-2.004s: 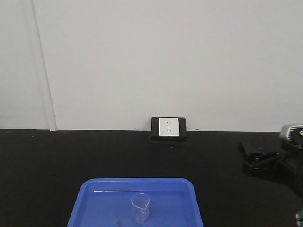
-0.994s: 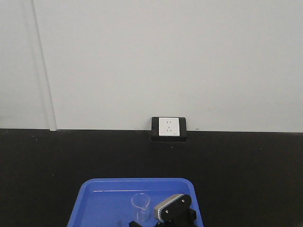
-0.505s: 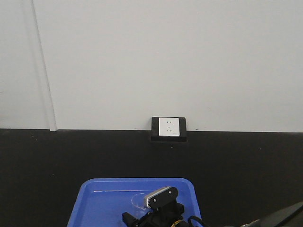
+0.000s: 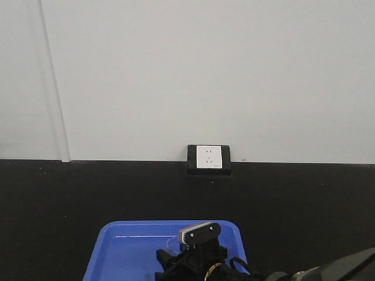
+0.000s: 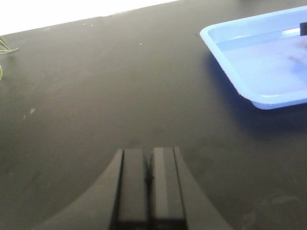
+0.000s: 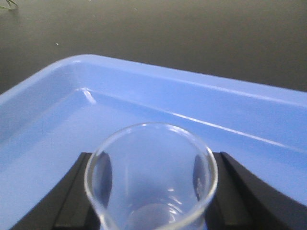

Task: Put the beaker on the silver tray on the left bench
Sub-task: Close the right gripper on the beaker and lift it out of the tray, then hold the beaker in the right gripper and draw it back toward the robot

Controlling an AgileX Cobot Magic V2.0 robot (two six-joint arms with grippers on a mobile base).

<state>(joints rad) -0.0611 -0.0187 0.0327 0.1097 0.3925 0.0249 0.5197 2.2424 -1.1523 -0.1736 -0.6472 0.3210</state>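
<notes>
The beaker, small and of clear glass, stands between the two black fingers of my right gripper, which press against its sides inside the bright blue tray. In the front view the wrist camera and right gripper cover most of the beaker over the blue tray. My left gripper hangs shut and empty over the black countertop, left of the blue tray. The silver tray is out of view. I cannot tell whether this countertop is the left bench.
A white wall socket in a black housing sits at the back of the counter against the white wall. Green plant leaves poke in at the far left of the left wrist view.
My right arm swung in from the right edge to the blue tray and closed round the beaker. In the last half second its wrist rose slightly.
</notes>
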